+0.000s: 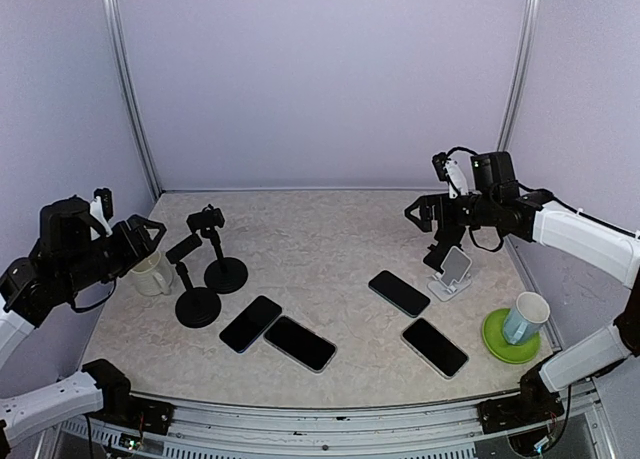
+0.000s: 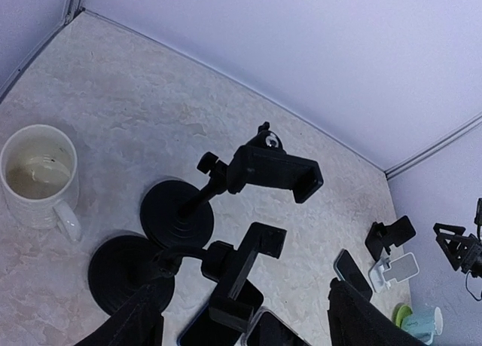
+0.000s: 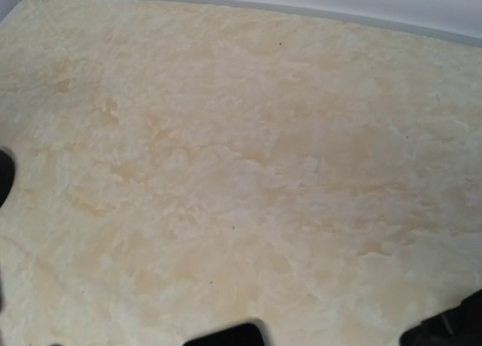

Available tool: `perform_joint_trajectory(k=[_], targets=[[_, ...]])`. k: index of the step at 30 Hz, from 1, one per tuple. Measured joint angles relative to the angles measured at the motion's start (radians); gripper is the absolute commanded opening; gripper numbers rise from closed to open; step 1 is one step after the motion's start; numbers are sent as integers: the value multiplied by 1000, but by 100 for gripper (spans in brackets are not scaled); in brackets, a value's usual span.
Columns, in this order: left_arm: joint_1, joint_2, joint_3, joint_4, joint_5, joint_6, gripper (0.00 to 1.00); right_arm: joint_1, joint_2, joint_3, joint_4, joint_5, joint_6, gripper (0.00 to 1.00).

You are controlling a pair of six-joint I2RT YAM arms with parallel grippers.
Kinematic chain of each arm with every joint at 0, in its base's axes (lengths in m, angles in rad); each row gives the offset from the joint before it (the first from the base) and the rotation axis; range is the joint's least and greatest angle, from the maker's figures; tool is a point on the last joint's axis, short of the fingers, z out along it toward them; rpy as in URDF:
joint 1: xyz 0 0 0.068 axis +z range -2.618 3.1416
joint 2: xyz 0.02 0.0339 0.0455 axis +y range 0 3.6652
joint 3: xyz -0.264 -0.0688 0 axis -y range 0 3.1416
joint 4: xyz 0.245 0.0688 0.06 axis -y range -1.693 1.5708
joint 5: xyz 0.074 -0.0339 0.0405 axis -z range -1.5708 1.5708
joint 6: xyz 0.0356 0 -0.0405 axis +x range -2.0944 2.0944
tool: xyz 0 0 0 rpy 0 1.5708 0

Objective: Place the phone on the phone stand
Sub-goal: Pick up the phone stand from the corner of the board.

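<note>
Black phones [image 1: 300,343] lying lower centre; white stand [image 1: 452,271] sitting right; left tool [image 1: 150,244], right tool [image 1: 420,229] both gaping, gripping nothing.

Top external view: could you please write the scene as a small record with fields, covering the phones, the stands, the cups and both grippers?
phones: four, lying flat on the table, none on a stand
black stands: two with round bases, left side, clamps empty
white stand: right side, empty
small black stand: next to the white stand, empty
cream mug: far left, upright
pale cup: on the green coaster, near right
left gripper: open, holds nothing, near the cream mug
right gripper: open, holds nothing, above the white stand
</note>
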Motion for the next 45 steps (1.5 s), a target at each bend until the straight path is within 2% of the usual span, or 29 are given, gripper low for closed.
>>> perform_joint_trajectory(k=[4,8,17,23,39,45], targets=[[-30,-16,-23,-9,0,-34,72,0,0,0,1,2,-2,100],[-47,-10,-40,-11,0,-48,66,0,0,0,1,2,-4,100],[-68,-12,-79,-7,0,-61,64,0,0,0,2,-3,-6,100],[-68,-14,-97,6,1,-64,54,0,0,-5,3,-4,-7,100],[-68,17,-107,48,-3,-37,47,8,0,-7,9,-3,-8,100],[-69,25,-118,88,-2,-36,46,58,7,-6,9,-2,-25,100]])
